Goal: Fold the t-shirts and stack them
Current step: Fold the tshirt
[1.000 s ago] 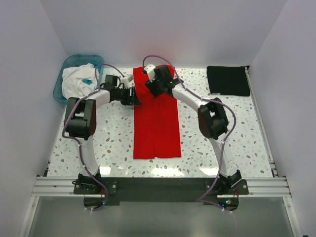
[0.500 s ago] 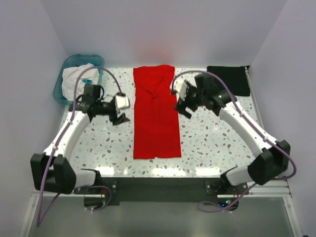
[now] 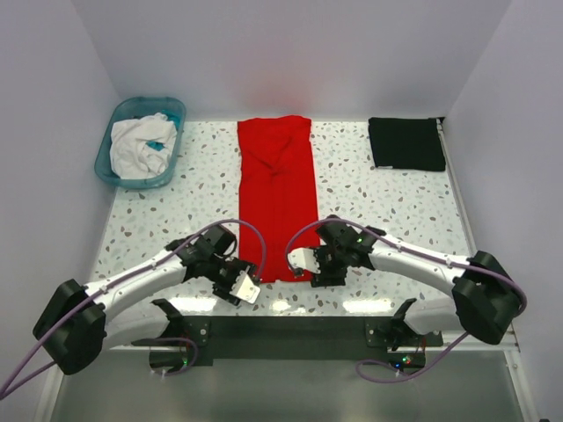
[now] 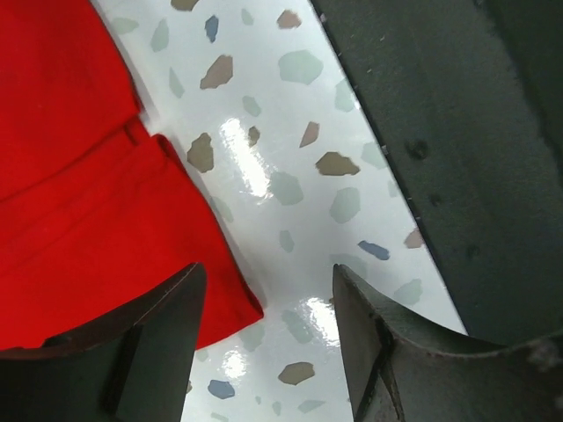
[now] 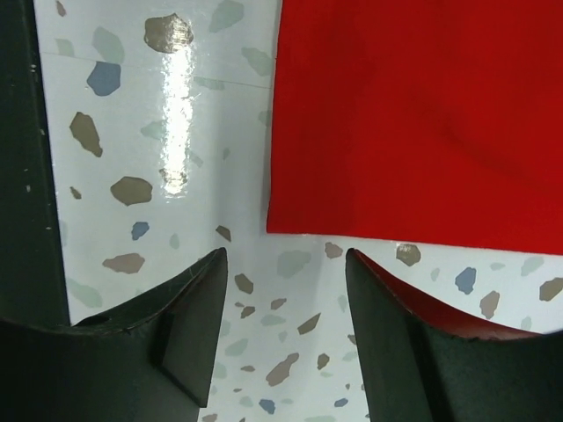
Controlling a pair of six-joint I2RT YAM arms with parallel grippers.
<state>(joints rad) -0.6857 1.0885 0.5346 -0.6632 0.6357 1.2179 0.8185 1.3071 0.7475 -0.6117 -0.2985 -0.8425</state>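
- Presently, red t-shirt: lies flat down the middle of the desk as a long narrow strip, sides turned in, running from the far edge toward the near one. The lengthwise fold looks done; the crosswise folds are judged outstanding.
- Black t-shirt: a flat folded rectangle at the far right of the desk, well apart from the red one. Judged finished and the likely base of the stack.
- Stack: not yet begun; nothing rests on the black t-shirt.
- Left jaws: parted, holding nothing, poised at the near left corner of the red strip, which shows between the fingers in the left wrist view.
- Right jaws: parted, holding nothing, just beside the near right corner of the strip.
- Step in hand, by judgement: taking both near corners to carry that end toward the far one.
- Teal basin: far left corner, holding crumpled white cloth; whether this is a further shirt to fold cannot be told.
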